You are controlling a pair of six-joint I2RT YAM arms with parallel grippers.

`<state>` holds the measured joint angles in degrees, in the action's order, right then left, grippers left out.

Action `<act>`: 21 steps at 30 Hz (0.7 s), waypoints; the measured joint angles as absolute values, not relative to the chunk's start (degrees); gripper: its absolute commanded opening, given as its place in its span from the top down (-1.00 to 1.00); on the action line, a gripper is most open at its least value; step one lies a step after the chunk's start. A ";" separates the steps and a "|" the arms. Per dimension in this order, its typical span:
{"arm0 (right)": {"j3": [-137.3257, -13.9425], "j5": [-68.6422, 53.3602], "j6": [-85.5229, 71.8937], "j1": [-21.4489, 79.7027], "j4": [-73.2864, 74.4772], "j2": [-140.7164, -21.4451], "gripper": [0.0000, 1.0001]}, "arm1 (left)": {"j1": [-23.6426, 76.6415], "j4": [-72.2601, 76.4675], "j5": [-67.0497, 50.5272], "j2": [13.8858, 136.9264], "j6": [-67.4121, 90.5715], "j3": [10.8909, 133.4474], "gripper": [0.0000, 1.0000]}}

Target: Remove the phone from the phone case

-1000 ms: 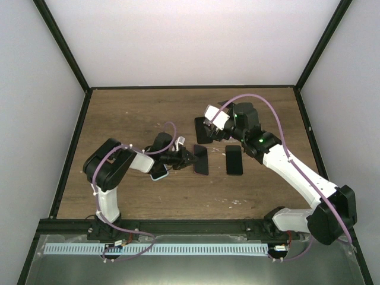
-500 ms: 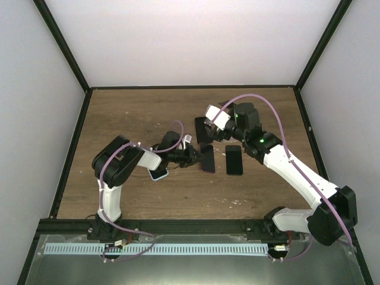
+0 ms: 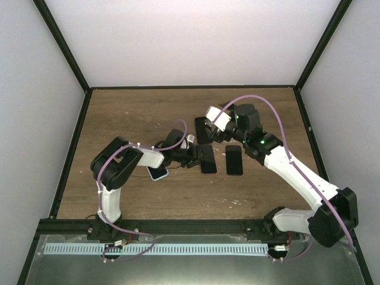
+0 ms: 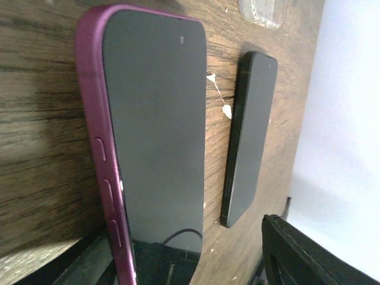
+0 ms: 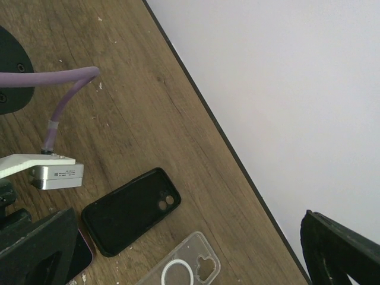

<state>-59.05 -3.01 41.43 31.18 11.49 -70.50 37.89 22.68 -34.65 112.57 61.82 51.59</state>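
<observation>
The phone in its magenta phone case [image 4: 148,119] lies screen up on the wooden table [image 4: 35,148]; from above it is the dark slab [image 3: 208,159] at mid-table. My left gripper [image 4: 190,264] is open around its near end, one finger [image 4: 89,261] beside the case's side, the other finger [image 4: 309,252] well clear. From above, the left gripper [image 3: 193,157] sits just left of the phone. My right gripper [image 5: 187,261] hangs open and empty above the table, and in the top view the right gripper [image 3: 206,124] is behind the phone.
A bare black phone [image 4: 249,136] lies just right of the cased one, also seen from above [image 3: 234,160]. An empty black case [image 5: 130,211] and a clear case [image 5: 178,267] lie under the right gripper. A light phone or case [image 3: 157,173] lies beneath the left forearm.
My left gripper has gone from shut to open and let go of the cased phone, which moved slightly right and now lies flat. The right arm has barely moved.
</observation>
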 measured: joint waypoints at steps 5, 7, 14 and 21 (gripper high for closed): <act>-59.05 -3.07 41.23 31.18 11.51 -70.50 -1.00 | 38.48 15.59 -32.25 110.85 58.96 54.13 -0.64; -59.05 -3.09 41.15 31.18 11.51 -70.50 -1.00 | 38.68 12.25 -30.61 110.04 57.47 55.29 -0.75; -59.05 -3.49 40.80 31.18 11.53 -70.50 -1.00 | 38.72 4.19 -25.56 106.76 52.51 55.96 -0.87; -59.11 -4.23 39.75 31.18 11.57 -70.50 -1.00 | 38.72 -2.22 -21.43 103.02 47.64 55.94 -1.00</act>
